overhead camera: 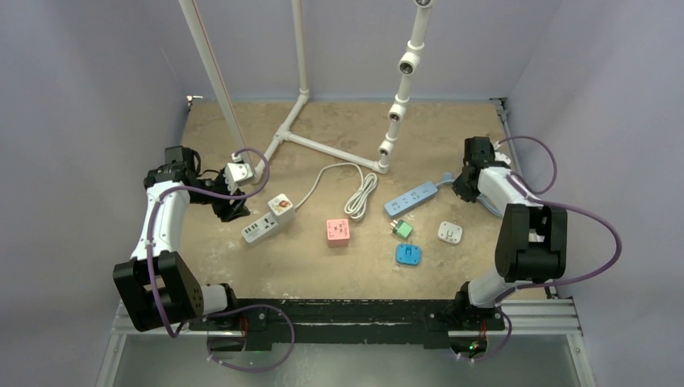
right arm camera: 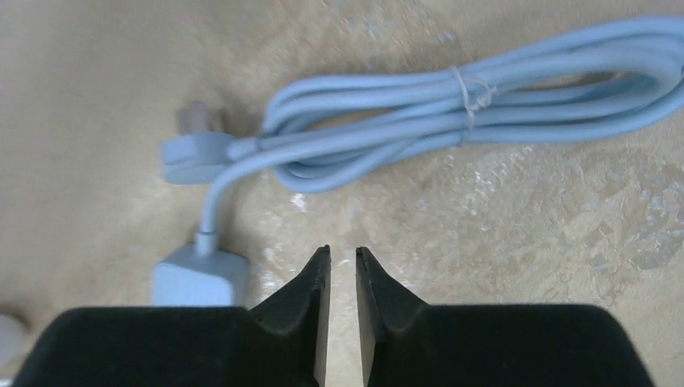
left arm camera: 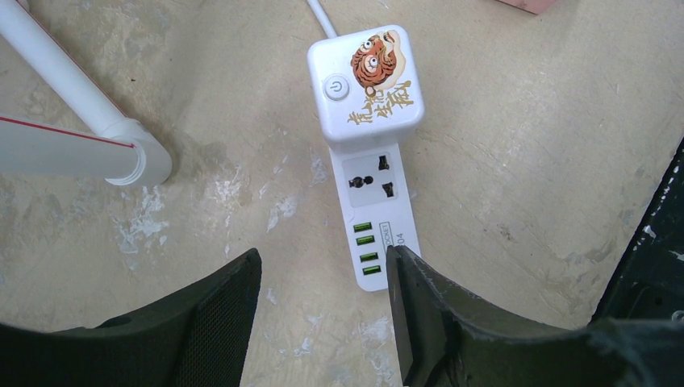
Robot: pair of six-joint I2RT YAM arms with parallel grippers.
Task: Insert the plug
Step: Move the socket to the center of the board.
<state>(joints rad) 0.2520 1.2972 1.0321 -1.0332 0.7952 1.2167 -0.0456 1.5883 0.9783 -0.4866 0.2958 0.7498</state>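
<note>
**Pale-blue plug (right arm camera: 193, 151) loose on the surface (overhead camera: 452, 129), held by neither jaws**

Lying flat near the right edge, prongs bare and clear of any socket. Joined to a bundled cable (right arm camera: 500, 97) of the same blue, cinched by a thin tie and running back into the end of the blue strip (overhead camera: 410, 198), which is set aslant right of centre. Right gripper (right arm camera: 343, 251) hovering just short of the cable, jaws narrowly parted and gripping nothing. Plug ahead of them and off to one side, not touching.

Toward the left edge, white strip (left arm camera: 373, 218) with a tiger-printed cube (left arm camera: 367, 81) seated on its far end, one socket and four green ports showing below. Left gripper (left arm camera: 323, 254) over the strip's near end, jaws released and wide, nothing held. One fingertip (left arm camera: 399, 266) at the strip's corner, contact hard to judge. White pipe (left arm camera: 81, 137) close by.

Scattered mid-surface: pink cube (overhead camera: 337, 231), green adapter (overhead camera: 401, 229), blue adapter (overhead camera: 408, 255), white adapter (overhead camera: 450, 233), coiled white cord (overhead camera: 363, 193).
</note>
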